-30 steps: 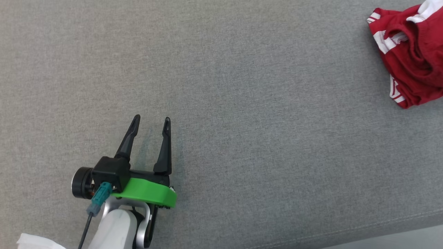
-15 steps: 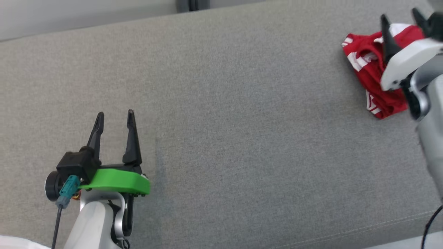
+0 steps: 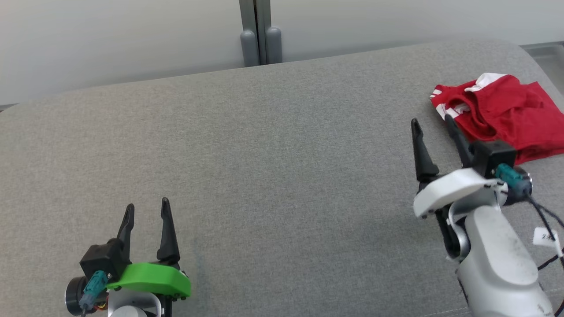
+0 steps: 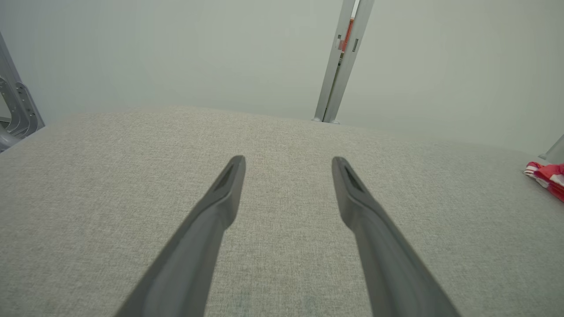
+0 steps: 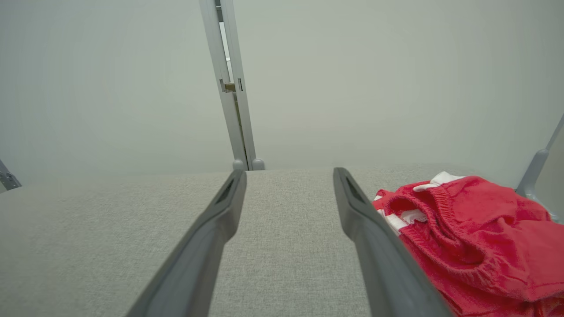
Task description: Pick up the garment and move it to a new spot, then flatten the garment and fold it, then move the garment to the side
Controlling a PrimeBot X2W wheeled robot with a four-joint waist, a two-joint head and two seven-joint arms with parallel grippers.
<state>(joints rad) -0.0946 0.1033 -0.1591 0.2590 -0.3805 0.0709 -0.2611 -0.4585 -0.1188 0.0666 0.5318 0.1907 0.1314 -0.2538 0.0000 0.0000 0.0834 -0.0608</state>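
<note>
- Hovering over the near left of the grey cushion [image 3: 282, 176], the left gripper [image 3: 147, 203] has its fingers spread wide with nothing between them.
- Farther out on the right, the right gripper [image 3: 431, 119] is also spread and empty, its right finger just beside the garment's near-left edge.
- The red garment [image 3: 506, 110] lies rumpled at the cushion's far right end, white trim showing, waistband bunched.
- Judgement: this fits either a heap waiting to be lifted or a loose bundle already set aside; the pictures do not settle which.
- Any grasp would call for the right gripper to shift rightward over the cloth.
- Beyond stands a grey post [image 3: 260, 39] against the wall.
</note>
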